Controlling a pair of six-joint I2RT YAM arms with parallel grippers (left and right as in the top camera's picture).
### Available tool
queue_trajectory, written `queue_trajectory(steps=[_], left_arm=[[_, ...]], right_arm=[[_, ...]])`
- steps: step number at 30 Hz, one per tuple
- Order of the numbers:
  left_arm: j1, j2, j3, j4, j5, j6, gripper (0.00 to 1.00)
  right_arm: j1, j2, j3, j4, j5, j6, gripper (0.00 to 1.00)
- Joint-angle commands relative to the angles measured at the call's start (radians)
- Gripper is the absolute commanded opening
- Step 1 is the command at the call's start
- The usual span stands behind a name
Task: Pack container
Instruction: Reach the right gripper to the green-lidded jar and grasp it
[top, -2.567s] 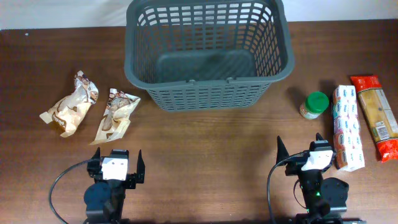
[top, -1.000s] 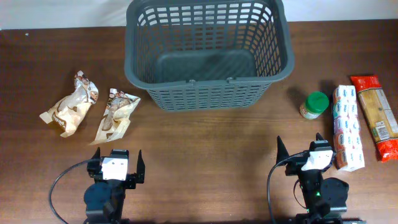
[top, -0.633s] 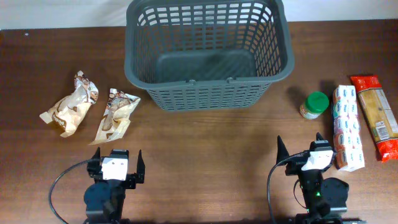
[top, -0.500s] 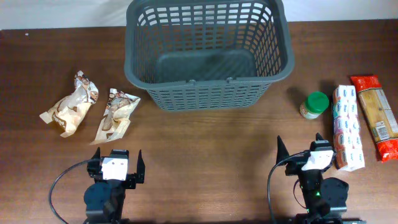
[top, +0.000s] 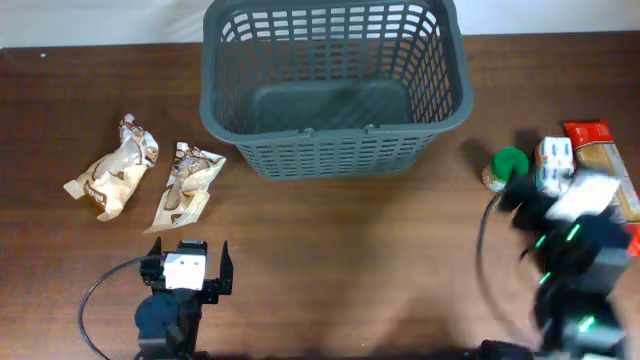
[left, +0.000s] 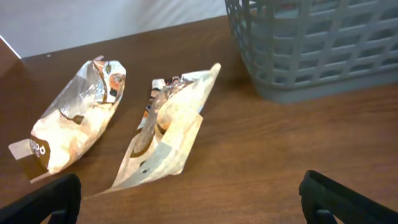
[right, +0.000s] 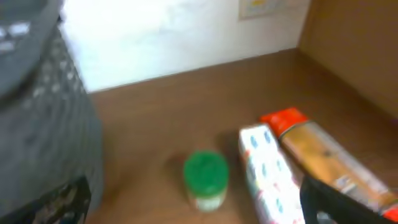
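The dark grey slotted container stands empty at the back middle of the table. My left gripper rests open and empty at the front left, just short of two tan snack bags. In the left wrist view my left gripper faces both bags, with the container's wall at the upper right. My right gripper is blurred and lifted above the right side. In the right wrist view it is open, with a green-lidded jar just ahead between the fingers.
On the right lie the green-lidded jar, a white patterned packet and a red-ended long pack, partly hidden under my right arm. The right wrist view shows the packet, the long pack and the container's wall.
My right arm has left its rest spot at the front right and swung up and back towards the jar. My left arm and all the goods are unmoved.
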Motion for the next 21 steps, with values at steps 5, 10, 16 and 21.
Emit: queue_trajectory(steps=[5,10,16,21], left_arm=[[0.007,-0.006,-0.009,0.003,0.014,0.017,0.99],[0.007,-0.006,-0.009,0.003,0.014,0.017,0.99],[0.007,-0.006,-0.009,0.003,0.014,0.017,0.99],[0.007,-0.006,-0.009,0.003,0.014,0.017,0.99]], right_arm=[[-0.197,0.515,0.664,-0.475,-0.328,-0.036,0.99],[-0.210,0.752,0.910,-0.677,-0.341,-0.047,0.99],[-0.182,0.836,0.917,-0.709,-0.344,-0.166,0.99],[-0.184,0.865,0.917,-0.712,-0.345,-0.172,0.99]])
